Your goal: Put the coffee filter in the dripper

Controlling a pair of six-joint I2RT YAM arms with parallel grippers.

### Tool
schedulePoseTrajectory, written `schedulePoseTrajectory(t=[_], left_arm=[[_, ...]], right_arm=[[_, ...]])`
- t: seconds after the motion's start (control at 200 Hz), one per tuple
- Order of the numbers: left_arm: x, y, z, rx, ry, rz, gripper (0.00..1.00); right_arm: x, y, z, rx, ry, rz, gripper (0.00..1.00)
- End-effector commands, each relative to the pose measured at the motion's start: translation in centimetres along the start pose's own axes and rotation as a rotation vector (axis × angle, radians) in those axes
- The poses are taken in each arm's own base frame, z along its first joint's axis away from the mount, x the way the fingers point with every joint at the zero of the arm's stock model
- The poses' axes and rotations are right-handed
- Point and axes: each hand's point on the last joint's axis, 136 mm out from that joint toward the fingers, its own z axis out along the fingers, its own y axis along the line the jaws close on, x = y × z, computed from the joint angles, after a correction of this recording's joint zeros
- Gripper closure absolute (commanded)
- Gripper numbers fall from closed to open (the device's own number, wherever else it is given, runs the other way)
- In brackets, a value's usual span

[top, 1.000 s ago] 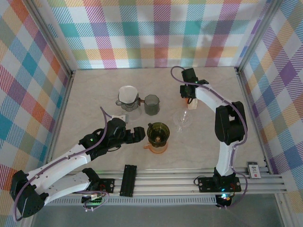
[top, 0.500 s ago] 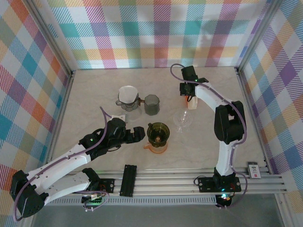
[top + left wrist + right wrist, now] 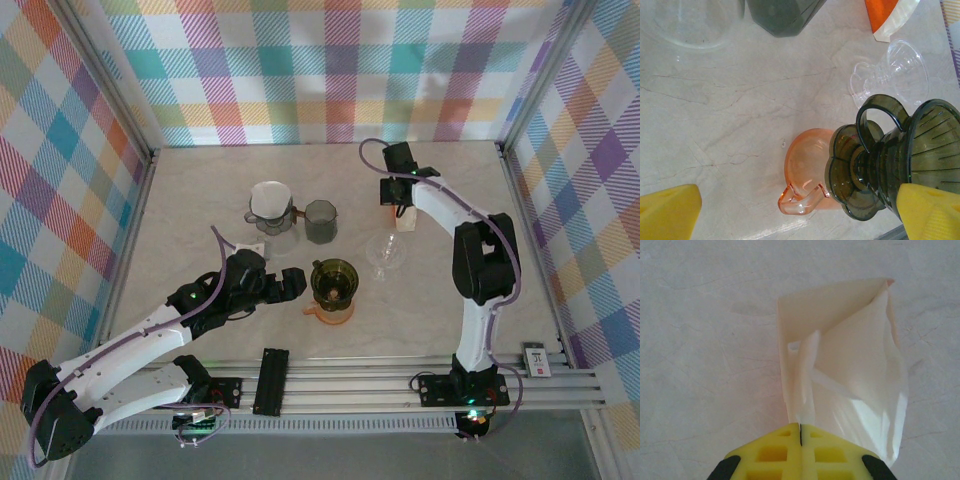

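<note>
My right gripper [image 3: 800,427] is shut on a fold of the white paper coffee filter [image 3: 850,380], which is still in its orange-and-white packet on the marble table. From above, the right gripper [image 3: 399,205] and the filter [image 3: 404,221] are at the back right, just behind a clear glass dripper [image 3: 385,250] lying on the table. A dark green dripper [image 3: 332,279] stands on an orange saucer-like cup [image 3: 330,312] in the middle. My left gripper [image 3: 296,283] is open just left of the green dripper [image 3: 900,160], whose side is close to the right fingertip [image 3: 930,212].
A third dripper lined with a white filter [image 3: 270,200] sits on a glass carafe [image 3: 272,238] at the back left. A dark grey cup [image 3: 320,221] stands beside it. The clear dripper [image 3: 895,75] lies behind the orange cup [image 3: 807,170]. Plaid walls enclose the table.
Almost nothing has changed: the right gripper with the filter has shifted only a hair, and the left arm has stayed still.
</note>
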Motion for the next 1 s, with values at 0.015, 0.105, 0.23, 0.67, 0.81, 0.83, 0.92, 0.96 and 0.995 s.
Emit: schedulePoseTrajectory(t=[0.015, 0.105, 0.23, 0.67, 0.81, 0.83, 0.92, 0.96, 0.995], left_arm=[[-0.2, 0.6, -0.1, -0.015, -0.025, -0.009, 0.0], [-0.2, 0.7, -0.1, -0.015, -0.025, -0.015, 0.0], [-0.2, 0.7, -0.1, -0.013, -0.026, -0.023, 0.0], [-0.6, 0.7, -1.4, -0.018, -0.038, -0.044, 0.0], [-0.6, 0.9, -2.0, -0.024, -0.04, -0.053, 0.0], [-0.5, 1.0, -2.1, -0.027, -0.039, -0.054, 0.0], [-0.4, 1.3, -2.3, -0.037, -0.035, -0.057, 0.0], [-0.2, 1.5, -2.3, -0.045, -0.033, -0.061, 0.0], [-0.2, 1.6, -2.3, -0.048, -0.031, -0.061, 0.0]], right_arm=[[-1.9, -0.3, -3.5, -0.04, -0.084, 0.023, 1.0], [-2.0, -0.2, -4.9, -0.062, -0.106, 0.032, 1.0], [-1.7, -0.3, -6.9, -0.081, -0.128, 0.049, 1.0], [1.3, -0.8, -19.0, -0.229, -0.246, 0.097, 1.0], [4.7, 1.2, -23.7, -0.374, -0.215, 0.068, 1.0], [5.3, 1.5, -24.5, -0.396, -0.209, 0.055, 1.0], [8.0, 3.0, -27.7, -0.478, -0.185, -0.004, 1.0], [9.3, 3.5, -29.0, -0.52, -0.165, -0.024, 1.0], [10.3, 3.9, -29.9, -0.552, -0.142, -0.036, 1.0]])
